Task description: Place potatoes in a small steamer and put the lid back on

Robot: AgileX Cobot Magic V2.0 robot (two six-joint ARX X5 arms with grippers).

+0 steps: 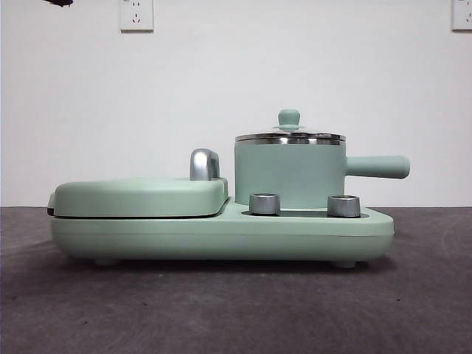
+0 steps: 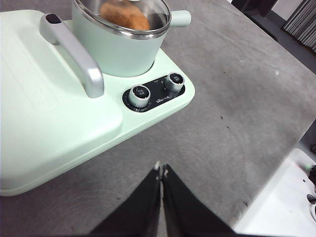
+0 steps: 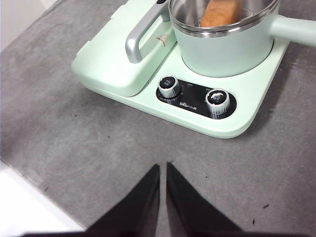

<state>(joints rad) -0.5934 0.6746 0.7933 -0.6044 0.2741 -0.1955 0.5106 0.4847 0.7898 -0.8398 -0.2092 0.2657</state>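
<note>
The small steamer [image 1: 289, 177] stands on the right half of the mint-green cooker base, its straight handle pointing right. The lid [image 1: 289, 137] rests flat on the steamer's steel rim, knob up. Through the glass, the orange-brown potato [image 2: 124, 16] lies inside the steamer [image 2: 118, 49]; the right wrist view also shows the potato [image 3: 221, 12] in the steamer [image 3: 227, 49]. My left gripper [image 2: 161, 170] hangs shut and empty over bare table in front of the cooker. My right gripper [image 3: 163, 168] is likewise shut and empty, well short of the dials.
The flat griddle [image 1: 140, 198] with its chrome handle [image 1: 204, 164] fills the cooker's left half. Two steel dials [image 1: 265, 203] [image 1: 344, 206] sit in front of the steamer. A black arm tip [image 1: 59, 3] shows at the top left. The table edge [image 3: 29, 197] runs near my right gripper.
</note>
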